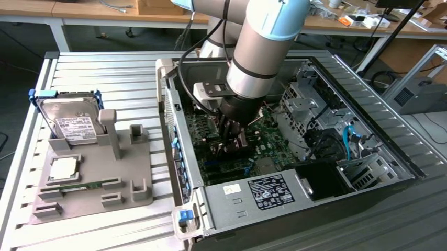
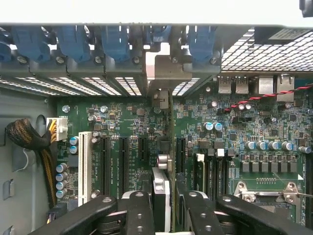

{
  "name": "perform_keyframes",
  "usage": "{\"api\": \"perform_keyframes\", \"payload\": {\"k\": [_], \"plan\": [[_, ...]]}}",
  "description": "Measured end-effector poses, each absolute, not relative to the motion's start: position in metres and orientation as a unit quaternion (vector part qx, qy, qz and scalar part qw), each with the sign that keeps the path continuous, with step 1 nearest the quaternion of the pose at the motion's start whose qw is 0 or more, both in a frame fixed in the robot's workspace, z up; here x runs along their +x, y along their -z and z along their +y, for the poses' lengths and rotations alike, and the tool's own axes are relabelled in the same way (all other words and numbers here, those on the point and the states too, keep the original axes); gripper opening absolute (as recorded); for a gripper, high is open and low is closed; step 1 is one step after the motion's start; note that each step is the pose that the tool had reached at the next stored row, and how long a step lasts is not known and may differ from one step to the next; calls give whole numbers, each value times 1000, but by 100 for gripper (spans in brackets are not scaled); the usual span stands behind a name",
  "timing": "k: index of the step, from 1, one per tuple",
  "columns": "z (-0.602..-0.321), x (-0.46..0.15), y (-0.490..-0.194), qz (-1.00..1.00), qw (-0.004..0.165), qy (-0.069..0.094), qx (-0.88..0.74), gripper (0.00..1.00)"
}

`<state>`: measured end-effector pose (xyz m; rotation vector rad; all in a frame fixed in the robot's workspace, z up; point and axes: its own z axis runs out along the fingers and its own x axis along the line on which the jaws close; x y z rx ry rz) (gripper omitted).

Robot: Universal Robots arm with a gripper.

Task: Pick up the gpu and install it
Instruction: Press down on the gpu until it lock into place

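One card — gpu (image 2: 167, 147) — seen edge-on at wrist frame centre, standing upright over motherboard (image 2: 117, 127) slots inside computer case (image 1: 391, 172). Gripper (image 2: 168, 196) clamped on its top edge. Likely light, stiff, fragile — hold board edges, not components.

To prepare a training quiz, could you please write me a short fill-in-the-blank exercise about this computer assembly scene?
1. The claw is closed on the ____.
2. That card stands edge-on over the green ____ inside the computer case.
3. On the grey holder at the exterior view's left stands the silver ____.

Missing words: gpu; motherboard; hard drive.
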<state>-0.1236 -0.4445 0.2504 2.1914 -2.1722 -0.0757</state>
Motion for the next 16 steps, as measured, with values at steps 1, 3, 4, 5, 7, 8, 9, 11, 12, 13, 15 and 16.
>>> {"api": "perform_keyframes", "payload": {"k": [1,3,4,5,7,8,9,11,12,13,15,16], "plan": [[-445,-124,-250,-704,28,25,710,30],[-445,-124,-251,-704,27,25,710,30],[-444,-124,-252,-704,27,25,710,30],[-444,-124,-256,-704,27,25,710,30],[-444,-124,-262,-704,27,25,710,30],[-445,-124,-265,-704,27,25,710,30],[-445,-124,-265,-704,27,25,710,30],[-445,-124,-265,-704,27,25,710,30],[-445,-124,-264,-704,27,25,710,30],[-445,-124,-263,-704,28,25,710,30],[-445,-124,-259,-703,29,25,710,30],[-445,-124,-258,-703,29,25,710,30]]}}
